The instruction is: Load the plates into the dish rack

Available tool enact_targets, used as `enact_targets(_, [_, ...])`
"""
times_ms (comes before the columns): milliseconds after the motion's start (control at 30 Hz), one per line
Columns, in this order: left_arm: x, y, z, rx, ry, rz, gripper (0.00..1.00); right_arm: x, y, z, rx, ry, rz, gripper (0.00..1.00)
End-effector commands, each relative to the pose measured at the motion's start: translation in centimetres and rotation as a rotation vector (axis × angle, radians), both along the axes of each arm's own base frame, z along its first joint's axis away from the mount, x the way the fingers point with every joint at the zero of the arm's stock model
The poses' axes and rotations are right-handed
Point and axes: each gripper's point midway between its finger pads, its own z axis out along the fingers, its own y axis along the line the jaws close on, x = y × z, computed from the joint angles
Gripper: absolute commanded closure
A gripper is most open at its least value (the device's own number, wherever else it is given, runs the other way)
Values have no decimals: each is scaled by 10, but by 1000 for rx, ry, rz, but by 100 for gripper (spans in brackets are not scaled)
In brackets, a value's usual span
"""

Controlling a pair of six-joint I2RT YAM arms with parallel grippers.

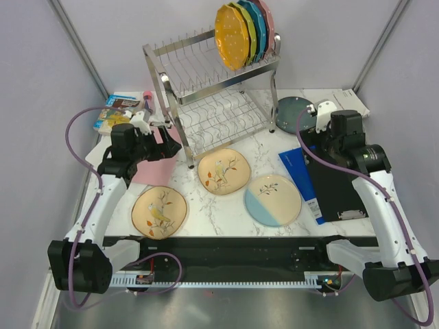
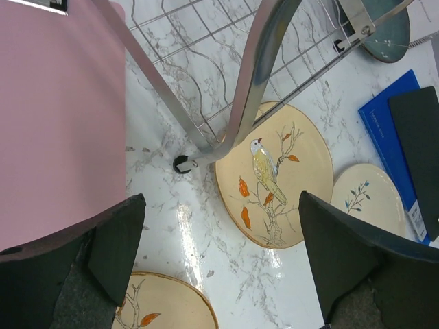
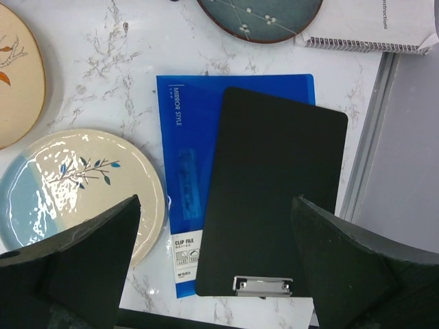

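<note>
All four dishes look like glazed ceramic, so I judge them stiff, fairly heavy, slick on the face and liable to chip or crack if knocked against the wire. Each lies flat on the counter point(image 1: 206, 209), which leaves only the shallow raised rim to hold, with one finger worked under the edge and the other on top. The near bird plate point(image 1: 159, 211) sits at the near left, the far bird plate point(image 1: 223, 171) just in front of the dish rack point(image 1: 206, 75), the blue-and-cream plate point(image 1: 272, 199) to the near right of it, and the teal plate point(image 1: 291, 110) far right beside the rack's right leg. None is in the rack yet; its upper tier carries only a row of coloured plates point(image 1: 243, 31). The left gripper point(image 2: 221, 205) hangs spread wide and empty above the rack's near-left foot, a pink sheet point(image 2: 62, 103) to its left. The far bird plate lies just to its right and the near bird plate just on its near side, and it touches neither. The right gripper point(image 3: 216, 205), equally wide and empty, hovers over a black clipboard point(image 3: 274, 185) and blue file point(image 3: 185, 137). The blue-and-cream plate is just to its left and the teal plate beyond it on the far side.
</note>
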Motion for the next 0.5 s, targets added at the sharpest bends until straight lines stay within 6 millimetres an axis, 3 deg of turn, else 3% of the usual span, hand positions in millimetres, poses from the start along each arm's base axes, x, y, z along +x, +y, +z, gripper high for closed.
enact_targets(0, [-10,-6,-22,-101,96,43,0,16,11,2,43,-51,29,2])
enact_targets(33, [-13,-5,-32,-105,122,56,1,19,13,2,0,-61,97,2])
enact_targets(100, [-13,-5,-42,-110,146,65,1,28,40,6,55,-103,253,2])
enact_targets(233, [-7,-6,-59,-118,164,77,5,61,71,5,202,-121,297,2])
enact_targets(267, [-5,-6,-63,-125,166,85,6,73,82,-14,238,-49,311,2])
enact_targets(333, [4,-7,-70,-152,166,102,11,87,92,-20,284,-7,316,2])
enact_targets(367, [6,-8,-72,-164,171,110,12,96,98,-37,303,34,328,2])
enact_targets(467, [14,-7,-87,-160,204,129,18,109,111,-60,354,79,347,2])
